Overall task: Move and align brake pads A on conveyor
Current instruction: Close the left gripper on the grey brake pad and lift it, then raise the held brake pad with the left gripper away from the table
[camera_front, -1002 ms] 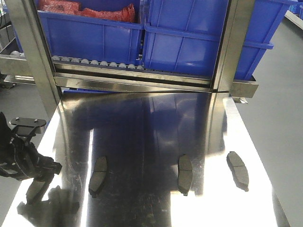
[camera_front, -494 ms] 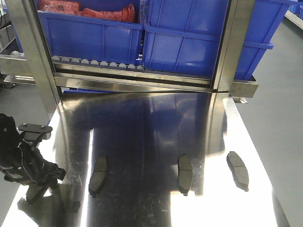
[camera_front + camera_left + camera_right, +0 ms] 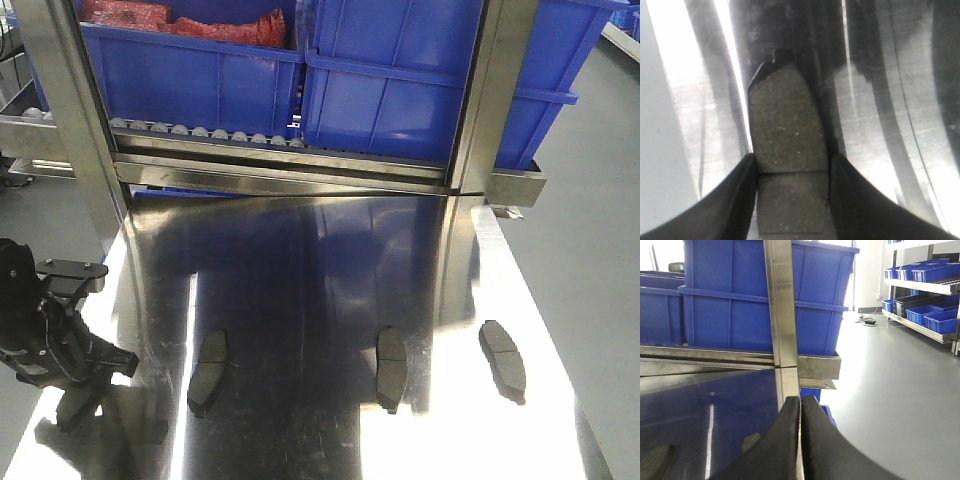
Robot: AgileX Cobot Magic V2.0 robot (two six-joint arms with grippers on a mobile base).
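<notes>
In the front view, the left gripper is sitting at 8 o'clock, close to the left rim of the steel table. Its black body is covering most of the fourth pad. The left wrist view is showing that pad lying flat on the steel, with its near end running out of frame at 6 o'clock. The two fingers are lying against its long edges at 7 and 5 o'clock, by the centre groove, so we are reading the jaws as clamped on it. The right gripper is holding its fingers pressed together on nothing, pointing at an upright post.

The other three pads are lying well apart: the left pad at 7 o'clock, the middle pad at 5 and the right pad at 4, near the table's right rim. Bare steel is stretching between them and toward 12 o'clock, up to the blue bins.
</notes>
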